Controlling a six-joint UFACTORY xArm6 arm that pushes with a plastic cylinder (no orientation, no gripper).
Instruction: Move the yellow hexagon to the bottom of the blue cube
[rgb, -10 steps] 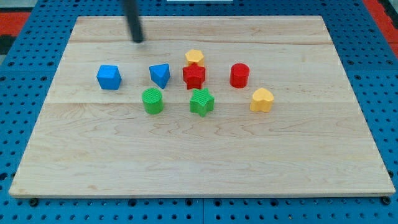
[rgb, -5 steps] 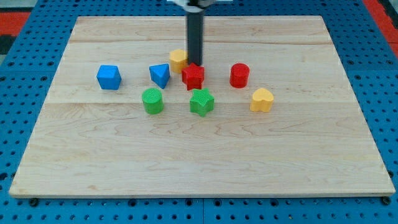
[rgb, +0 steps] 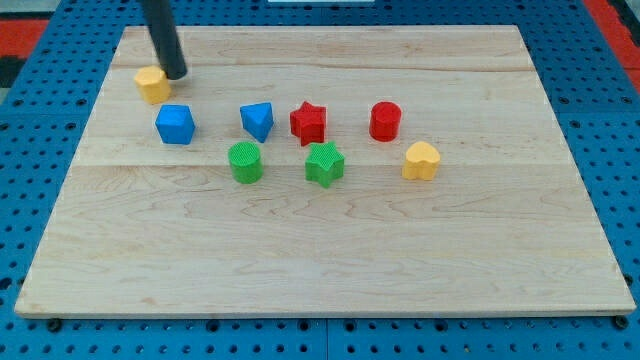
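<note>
The yellow hexagon (rgb: 152, 84) lies near the board's upper left, just above and left of the blue cube (rgb: 175, 124). My tip (rgb: 174, 75) touches the hexagon's right side, or nearly so, and stands above the cube. The rod rises from there to the view's top edge.
A blue wedge-like block (rgb: 258, 120), a red star (rgb: 309, 122) and a red cylinder (rgb: 385, 120) stand in a row right of the cube. Below them are a green cylinder (rgb: 244, 161), a green star (rgb: 324, 163) and a yellow heart (rgb: 421, 160). The wooden board (rgb: 320, 260) lies on blue pegboard.
My tip came in on the hexagon's right, above the red star, and swept it left along the board's top to above the blue cube. The red star shifted slightly.
</note>
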